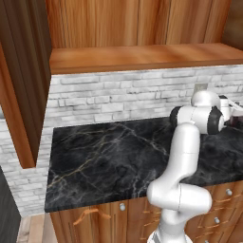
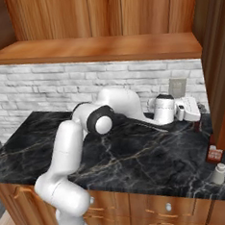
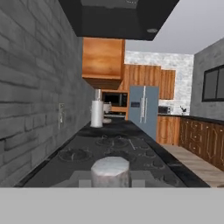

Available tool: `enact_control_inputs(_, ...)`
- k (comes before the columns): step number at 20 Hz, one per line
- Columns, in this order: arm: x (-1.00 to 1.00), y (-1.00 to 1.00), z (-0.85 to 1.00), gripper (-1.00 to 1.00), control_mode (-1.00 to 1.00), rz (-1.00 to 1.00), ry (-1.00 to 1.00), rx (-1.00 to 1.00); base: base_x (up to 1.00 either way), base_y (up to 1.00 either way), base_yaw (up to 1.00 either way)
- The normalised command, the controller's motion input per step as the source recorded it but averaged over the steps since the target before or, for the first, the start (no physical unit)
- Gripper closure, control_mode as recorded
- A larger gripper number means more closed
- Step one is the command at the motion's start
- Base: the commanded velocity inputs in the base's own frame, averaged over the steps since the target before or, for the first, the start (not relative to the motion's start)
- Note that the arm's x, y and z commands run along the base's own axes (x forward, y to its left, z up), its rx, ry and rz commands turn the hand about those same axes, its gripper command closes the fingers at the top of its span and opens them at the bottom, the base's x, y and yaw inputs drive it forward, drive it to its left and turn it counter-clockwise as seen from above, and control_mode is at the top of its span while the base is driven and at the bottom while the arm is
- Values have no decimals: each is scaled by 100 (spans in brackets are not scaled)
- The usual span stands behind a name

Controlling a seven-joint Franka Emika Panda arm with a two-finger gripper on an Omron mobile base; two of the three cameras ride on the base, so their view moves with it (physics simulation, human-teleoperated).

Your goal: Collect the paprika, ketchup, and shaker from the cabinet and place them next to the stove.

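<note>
Currently the gripper (image 2: 198, 111) is reached out low over the black counter (image 2: 137, 155), close to the brick wall, with its jaws clenched to a narrow gap. Right at its fingertips in the hand view sits a pale grey cylinder, taken to be the paprika (image 3: 110, 168), and it appears to be gripped. Actual pad contact cannot be confirmed.

Findings on risk:
- The stove (image 3: 113, 146) lies straight ahead of the tool, with its burners just beyond the held item. If the tool carries too far forward, the paprika would land on the cooktop rather than beside it.
- The brick wall (image 3: 30, 87) runs close along one side of the tool. Drifting sideways could scrape the hand or knock the grip loose.
- A small reddish item (image 2: 213, 153) and a pale cup-like object (image 2: 218, 172) stand beside the tool towards the counter's front edge. Their identity is not clear. A wide swing on retreat could tip them off.
- The paprika is short and held near its top, so releasing it from any height could topple it.
- The cabinet (image 2: 104, 47) is behind and above the tool, and its contents are not visible
</note>
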Motion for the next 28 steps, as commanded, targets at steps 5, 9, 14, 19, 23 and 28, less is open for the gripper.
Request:
enact_control_inputs(5,-29,-17,-78,100,-100,0,-18,0,0,0,0)
enact_control_inputs(9,-24,-14,-76,100,-100,0,-29,0,0,0,0)
enact_control_inputs(14,-29,-11,-87,100,-100,0,-34,-2,0,0,0)
enact_control_inputs(19,-33,-5,-90,100,-100,0,-30,-6,0,0,0)
enact_control_inputs(23,-26,0,-80,100,-100,0,-26,-8,0,0,0)
enact_control_inputs(28,-29,0,-84,100,-100,0,-19,-20,0,0,0)
